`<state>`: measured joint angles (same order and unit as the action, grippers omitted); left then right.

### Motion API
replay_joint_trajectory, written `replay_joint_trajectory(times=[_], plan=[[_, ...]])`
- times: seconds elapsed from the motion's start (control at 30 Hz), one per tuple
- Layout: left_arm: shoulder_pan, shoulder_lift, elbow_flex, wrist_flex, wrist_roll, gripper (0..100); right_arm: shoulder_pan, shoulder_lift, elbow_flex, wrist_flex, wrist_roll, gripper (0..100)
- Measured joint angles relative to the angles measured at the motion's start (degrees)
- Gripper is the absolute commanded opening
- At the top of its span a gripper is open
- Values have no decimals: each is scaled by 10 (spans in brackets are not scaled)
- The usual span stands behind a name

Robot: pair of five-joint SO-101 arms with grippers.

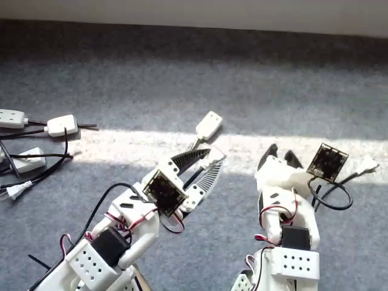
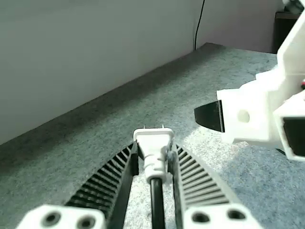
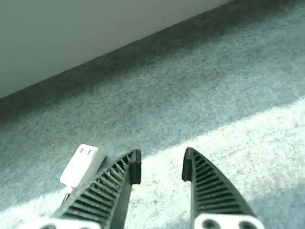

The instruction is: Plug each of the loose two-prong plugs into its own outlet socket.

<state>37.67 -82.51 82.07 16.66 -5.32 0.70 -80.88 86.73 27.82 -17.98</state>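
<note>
Grey carpet (image 1: 182,79) holds a white socket block (image 1: 209,124) near the left gripper (image 2: 153,148), clenched on a plug (image 2: 152,138); square the prongs to the slots before pushing, letting the open, empty right gripper (image 3: 162,166) brace the block.

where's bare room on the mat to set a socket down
Bare: the far strip of mat between the wall and the lone socket, and beyond the right hand. Crowded: the left edge, with sockets and a plug.
</note>
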Motion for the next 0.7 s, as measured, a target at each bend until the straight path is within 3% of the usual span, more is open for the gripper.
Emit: replay_joint_trajectory(times=[0.17, 0.7], plan=[[-31, 122, -118, 75, 0, 7, -1, 0, 40, 3, 0, 152], [-84, 797, -722, 340, 20, 7, -21, 0, 66, 3, 0, 152]])
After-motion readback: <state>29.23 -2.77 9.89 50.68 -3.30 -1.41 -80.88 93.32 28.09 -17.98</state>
